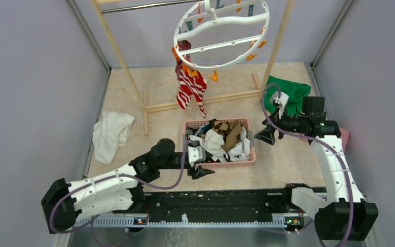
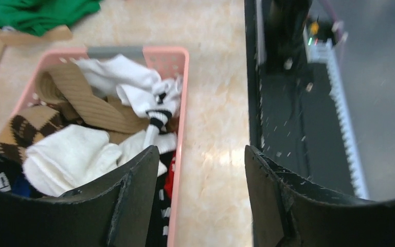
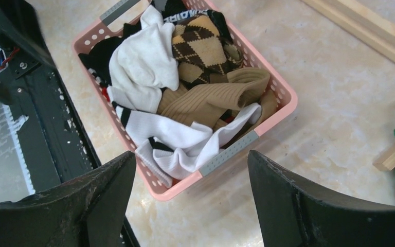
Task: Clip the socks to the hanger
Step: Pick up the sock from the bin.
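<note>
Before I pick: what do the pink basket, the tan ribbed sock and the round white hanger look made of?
Pink perforated basket: moulded plastic, matte, by its punched holes and rigid rim. Tan ribbed sock: soft knit fabric, ribs and folds showing; fibre unclear. Round white hanger: likely hard plastic, smooth thin moulded bars.

The basket (image 3: 172, 191) is pink perforated plastic; the socks (image 3: 205, 100) inside are soft knit cloth, one tan and ribbed. The hanger (image 1: 214, 15) is smooth white plastic, the rack frame (image 1: 200, 101) bare wood, the tabletop (image 2: 211, 103) glossy, marbled.
</note>
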Action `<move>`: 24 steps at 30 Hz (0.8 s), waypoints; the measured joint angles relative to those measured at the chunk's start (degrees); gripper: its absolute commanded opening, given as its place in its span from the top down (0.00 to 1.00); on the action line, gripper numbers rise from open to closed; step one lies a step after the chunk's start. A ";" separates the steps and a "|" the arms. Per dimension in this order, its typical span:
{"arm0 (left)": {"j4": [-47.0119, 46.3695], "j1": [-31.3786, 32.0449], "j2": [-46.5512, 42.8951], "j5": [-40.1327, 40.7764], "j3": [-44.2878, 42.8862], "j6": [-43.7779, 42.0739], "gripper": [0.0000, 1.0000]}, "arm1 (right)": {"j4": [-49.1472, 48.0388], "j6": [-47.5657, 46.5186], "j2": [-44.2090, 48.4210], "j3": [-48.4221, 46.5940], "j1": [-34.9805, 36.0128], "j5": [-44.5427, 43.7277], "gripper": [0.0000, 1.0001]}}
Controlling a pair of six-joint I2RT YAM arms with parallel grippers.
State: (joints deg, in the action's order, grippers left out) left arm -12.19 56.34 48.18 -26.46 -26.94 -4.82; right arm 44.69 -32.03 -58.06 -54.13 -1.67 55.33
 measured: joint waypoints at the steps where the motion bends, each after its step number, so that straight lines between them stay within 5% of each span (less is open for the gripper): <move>1: -0.33 0.09 1.92 -0.74 0.61 -3.28 0.32 | 0.59 -0.15 -0.02 0.04 0.00 -0.20 0.21; 6: 2.80 0.13 14.40 -2.84 -2.08 -14.60 0.34 | -0.76 0.11 4.59 3.45 0.00 -1.79 0.20; 14: 5.95 0.13 25.31 -4.31 -12.96 -19.78 0.33 | -6.14 1.05 11.98 13.00 0.00 -2.78 0.20; 19: 5.73 0.13 26.91 -1.60 -13.75 -18.12 0.55 | -7.13 1.16 12.59 13.66 0.00 -3.30 0.20; 24: 5.79 0.07 28.24 1.84 -14.58 -17.20 0.57 | -7.45 1.16 14.45 13.66 0.00 -3.78 0.20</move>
State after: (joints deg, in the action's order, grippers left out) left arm -6.39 56.40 76.42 -24.62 -41.52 -22.02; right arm 37.23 -30.87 -43.62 -40.47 -1.67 51.55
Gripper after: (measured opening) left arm 0.450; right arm 0.796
